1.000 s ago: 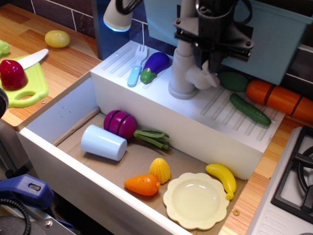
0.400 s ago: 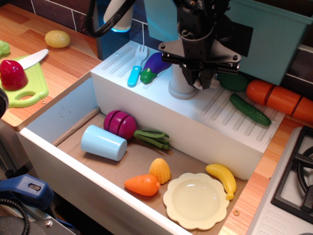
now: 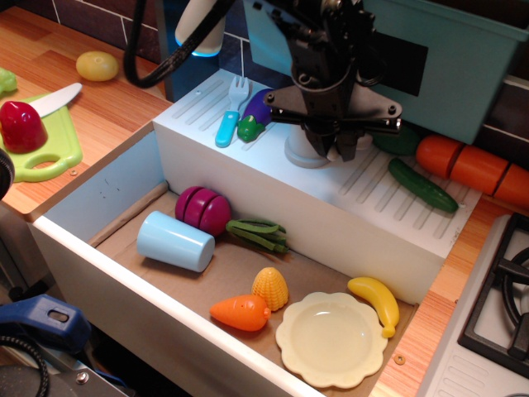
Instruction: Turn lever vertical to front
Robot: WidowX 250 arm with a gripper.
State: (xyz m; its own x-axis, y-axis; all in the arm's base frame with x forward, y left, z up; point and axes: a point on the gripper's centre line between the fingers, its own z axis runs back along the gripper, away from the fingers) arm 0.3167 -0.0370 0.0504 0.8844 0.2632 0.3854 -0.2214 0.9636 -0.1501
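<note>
My black gripper (image 3: 334, 150) hangs over the white ledge (image 3: 388, 207) behind the sink, in front of the grey toy faucet, whose round base (image 3: 297, 152) shows just left of the fingers. The faucet column is hidden behind the gripper body. A small light-grey piece of the lever (image 3: 332, 144) shows between the fingertips, which stand close together on it. The rest of the lever is hidden by the fingers.
On the ledge lie a purple eggplant (image 3: 258, 107), a blue fork (image 3: 230, 116) and a cucumber (image 3: 421, 184). A teal bin (image 3: 463, 58) stands behind. The sink holds a blue cup (image 3: 175, 241), a corn cob (image 3: 270, 288), a plate (image 3: 331, 337) and a banana (image 3: 376, 302). The stove (image 3: 504, 298) is at the right.
The gripper came down and forward from the faucet top onto the lever, which jutted out to the right a second ago. It has since sunk slightly lower.
</note>
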